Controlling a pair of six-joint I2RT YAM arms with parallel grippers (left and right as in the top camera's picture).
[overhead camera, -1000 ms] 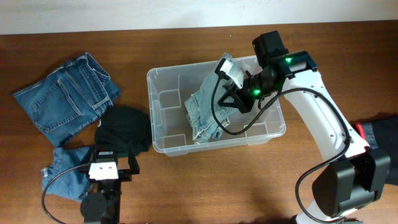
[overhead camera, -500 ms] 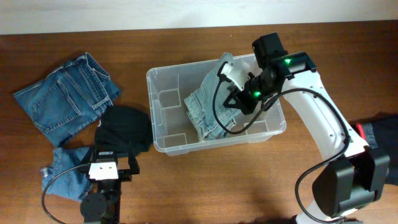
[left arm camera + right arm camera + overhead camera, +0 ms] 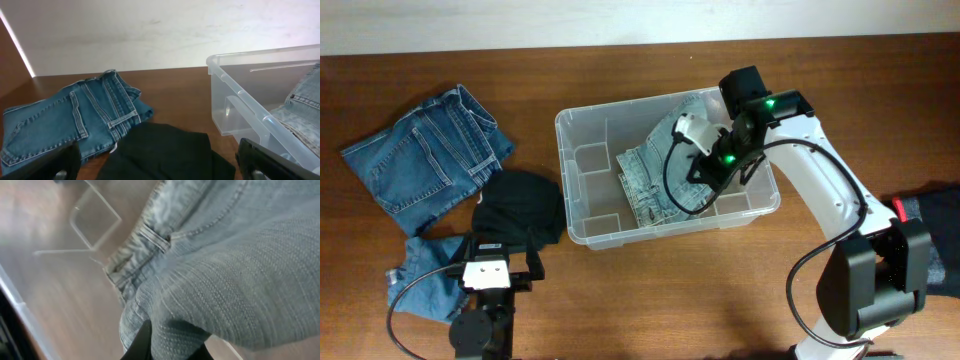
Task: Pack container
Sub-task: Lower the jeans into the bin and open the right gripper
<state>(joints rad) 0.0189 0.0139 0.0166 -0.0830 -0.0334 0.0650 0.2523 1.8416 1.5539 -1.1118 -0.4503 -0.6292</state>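
Right end effector (image 3: 708, 172) pinches pale jeans (image 3: 655, 178) in container (image 3: 582, 232); left end effector (image 3: 505, 252) gapes empty. Unreleased, I might drag them out.

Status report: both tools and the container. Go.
Left tool open, beside black garment. Right tool shut on light-wash jeans, down inside container. Blue jeans, black garment on table outside it; path unobstructed.

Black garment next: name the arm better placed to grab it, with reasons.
Left. The left gripper stands open right beside the black garment; the right gripper is shut on the light jeans inside the container.
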